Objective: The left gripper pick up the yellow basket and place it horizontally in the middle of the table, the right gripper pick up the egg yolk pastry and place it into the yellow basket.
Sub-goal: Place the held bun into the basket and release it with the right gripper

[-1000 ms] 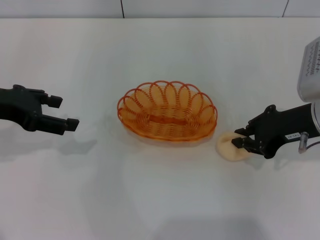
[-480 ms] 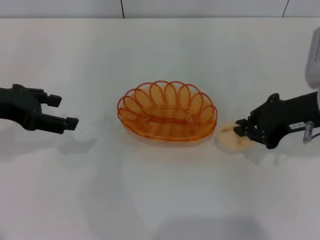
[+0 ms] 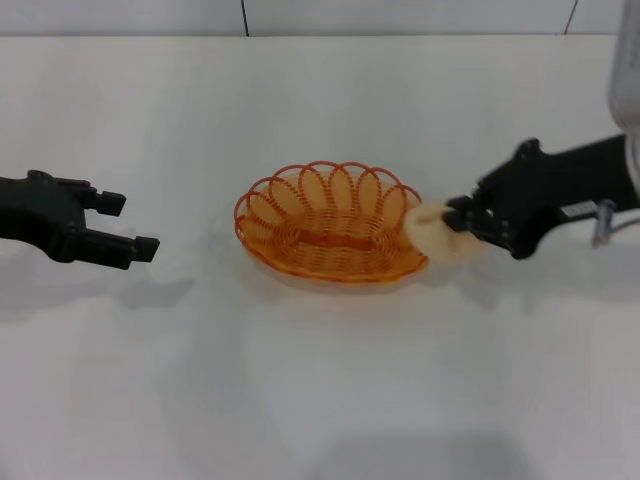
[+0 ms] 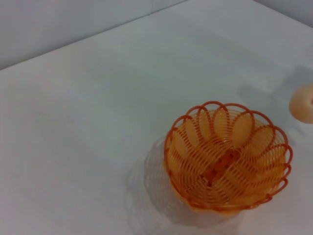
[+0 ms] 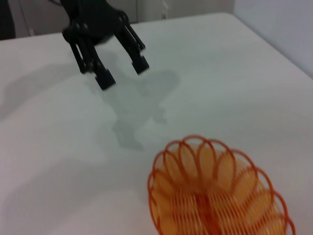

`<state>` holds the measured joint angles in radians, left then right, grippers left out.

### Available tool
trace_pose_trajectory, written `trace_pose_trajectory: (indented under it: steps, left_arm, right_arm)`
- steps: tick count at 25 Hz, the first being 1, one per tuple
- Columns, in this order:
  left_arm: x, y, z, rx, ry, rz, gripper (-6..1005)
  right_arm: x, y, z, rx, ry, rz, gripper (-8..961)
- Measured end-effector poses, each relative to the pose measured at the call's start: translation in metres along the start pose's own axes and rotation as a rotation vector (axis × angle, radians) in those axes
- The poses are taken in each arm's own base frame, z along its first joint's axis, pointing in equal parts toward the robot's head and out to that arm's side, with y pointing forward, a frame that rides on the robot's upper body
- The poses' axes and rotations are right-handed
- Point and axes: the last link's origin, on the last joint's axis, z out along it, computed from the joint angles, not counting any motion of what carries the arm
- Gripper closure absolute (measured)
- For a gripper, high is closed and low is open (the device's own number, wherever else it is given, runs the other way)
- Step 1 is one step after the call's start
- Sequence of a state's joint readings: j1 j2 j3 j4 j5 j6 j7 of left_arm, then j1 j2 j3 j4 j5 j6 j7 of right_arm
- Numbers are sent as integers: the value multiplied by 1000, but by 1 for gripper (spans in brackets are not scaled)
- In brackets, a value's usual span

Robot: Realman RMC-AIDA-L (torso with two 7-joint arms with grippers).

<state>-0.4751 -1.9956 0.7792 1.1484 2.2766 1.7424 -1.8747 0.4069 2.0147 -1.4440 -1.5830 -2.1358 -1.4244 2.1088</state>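
Orange basket [image 3: 333,236] on white table [image 3: 330,390]

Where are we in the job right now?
Done: the yellow basket lies lengthwise mid-table, and the left gripper is open, off to its left. In hand: the right gripper holds the egg yolk pastry at the basket's right rim. Left: release it inside.
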Motion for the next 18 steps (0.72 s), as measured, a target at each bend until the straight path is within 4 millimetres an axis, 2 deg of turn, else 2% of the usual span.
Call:
trace_pose_trajectory:
  steps: [12, 18]
  left_arm:
    - [3, 3, 4, -14, 7, 2, 138]
    - [4, 4, 6, -18, 7, 6, 137]
  right_arm:
    - [-51, -2, 43, -39, -31, -121, 911]
    - [-59, 1, 59, -66, -30, -137, 912]
